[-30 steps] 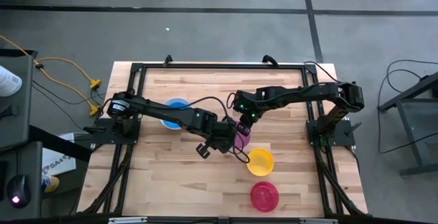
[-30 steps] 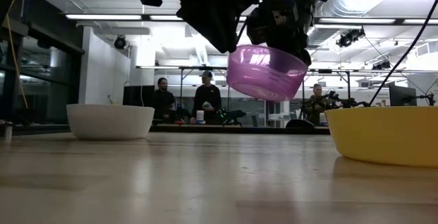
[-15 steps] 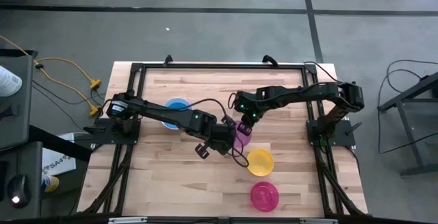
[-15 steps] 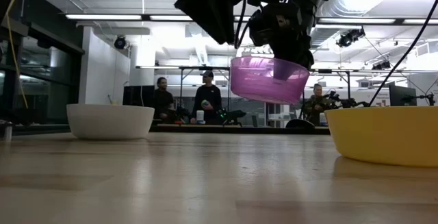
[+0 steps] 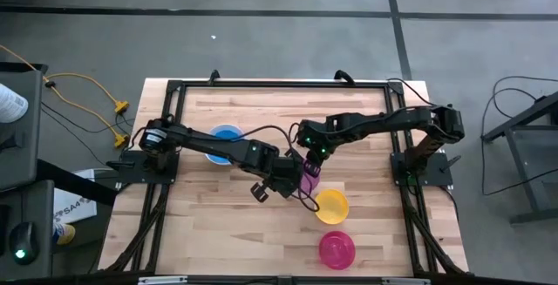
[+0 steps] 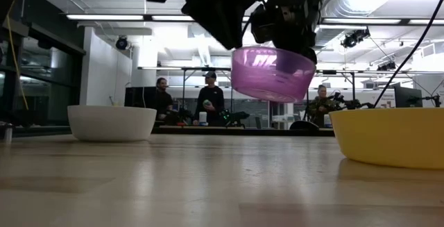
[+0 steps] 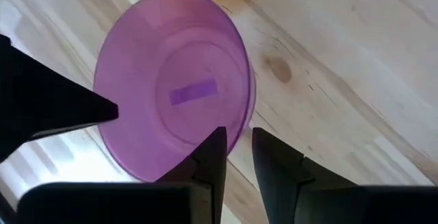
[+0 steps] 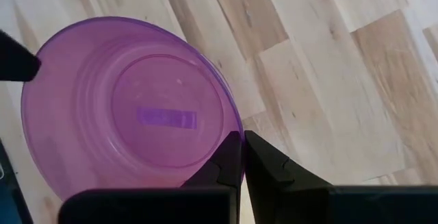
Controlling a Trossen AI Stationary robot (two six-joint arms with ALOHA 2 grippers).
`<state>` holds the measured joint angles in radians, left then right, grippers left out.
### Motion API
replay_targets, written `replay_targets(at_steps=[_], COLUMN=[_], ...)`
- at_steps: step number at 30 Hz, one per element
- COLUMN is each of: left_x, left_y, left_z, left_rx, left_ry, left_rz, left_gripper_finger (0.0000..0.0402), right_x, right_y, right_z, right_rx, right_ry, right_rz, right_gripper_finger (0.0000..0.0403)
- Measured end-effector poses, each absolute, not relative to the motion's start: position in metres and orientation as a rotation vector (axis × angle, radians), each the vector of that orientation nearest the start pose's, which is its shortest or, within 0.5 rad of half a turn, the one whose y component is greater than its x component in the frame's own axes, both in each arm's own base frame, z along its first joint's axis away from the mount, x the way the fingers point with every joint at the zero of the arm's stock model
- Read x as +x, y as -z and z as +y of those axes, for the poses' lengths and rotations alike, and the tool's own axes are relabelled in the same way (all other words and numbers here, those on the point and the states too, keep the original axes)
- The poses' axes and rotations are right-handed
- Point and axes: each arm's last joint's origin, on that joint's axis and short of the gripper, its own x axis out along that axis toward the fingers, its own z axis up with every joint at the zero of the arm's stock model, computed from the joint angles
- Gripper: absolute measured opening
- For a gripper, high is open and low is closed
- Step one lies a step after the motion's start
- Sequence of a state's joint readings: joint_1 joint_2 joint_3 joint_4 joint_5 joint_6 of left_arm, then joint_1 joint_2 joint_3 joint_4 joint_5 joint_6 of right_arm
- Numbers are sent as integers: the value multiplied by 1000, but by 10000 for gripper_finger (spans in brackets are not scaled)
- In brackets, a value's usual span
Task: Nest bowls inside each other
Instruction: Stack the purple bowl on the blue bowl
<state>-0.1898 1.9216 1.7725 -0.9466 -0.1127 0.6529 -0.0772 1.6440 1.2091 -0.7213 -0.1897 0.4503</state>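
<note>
Both tools meet at the purple bowl (image 6: 271,73) above the middle of the worktop (image 5: 218,233); the left tool (image 7: 237,157) has its two fingers parted at the bowl's rim, and the right tool (image 8: 242,157) has its fingers pressed together on the rim at another spot, so the bowl hangs clear of the wood, held by the right arm only; in the low view it floats roughly level, well above the surface

Outward from there: the yellow bowl (image 5: 332,206) sits on the worktop just beside the grip; the red-pink bowl (image 5: 336,248) lies nearer the front edge, beyond the yellow one; the blue bowl (image 5: 226,135) rests under the left arm towards the back; its white outside (image 6: 111,122) shows in the low view, standing alone

The step in hand looks like a handover or a carry of the purple bowl; no bowl appears nested yet, so the task seems at an early stage; the next move likely calls for the left tool to move clear, then lowering the bowl squarely into a larger one

A purple rectangular label sits on the bowl's base; no writing on it can be read
</note>
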Motion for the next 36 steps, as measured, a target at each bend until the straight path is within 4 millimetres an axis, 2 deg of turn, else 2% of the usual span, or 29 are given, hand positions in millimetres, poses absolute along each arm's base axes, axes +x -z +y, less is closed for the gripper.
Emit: replay_targets(at_steps=[9, 17, 22, 25, 29, 36], left_x=[402, 408, 408, 408, 408, 408], left_y=[-284, -271, -271, -271, -271, -271], left_z=[-75, -76, -76, -76, -76, -76], left_rx=[735, 746, 751, 751, 755, 755], left_ry=[450, 463, 467, 468, 479, 478], left_rz=[1028, 1064, 1058, 1057, 1059, 1059], left_gripper_finger=[70, 70, 69, 54, 10, 4], right_x=[325, 326, 326, 326, 327, 327], right_y=[-230, -231, -231, -231, -231, -231], right_z=[-20, -19, -19, -19, -19, -19], right_rx=[555, 557, 557, 558, 548, 548], right_ry=[159, 134, 129, 127, 120, 119], right_rz=[1151, 1145, 1143, 1142, 1140, 1135], right_gripper_finger=[3, 3, 3, 3, 5, 6])
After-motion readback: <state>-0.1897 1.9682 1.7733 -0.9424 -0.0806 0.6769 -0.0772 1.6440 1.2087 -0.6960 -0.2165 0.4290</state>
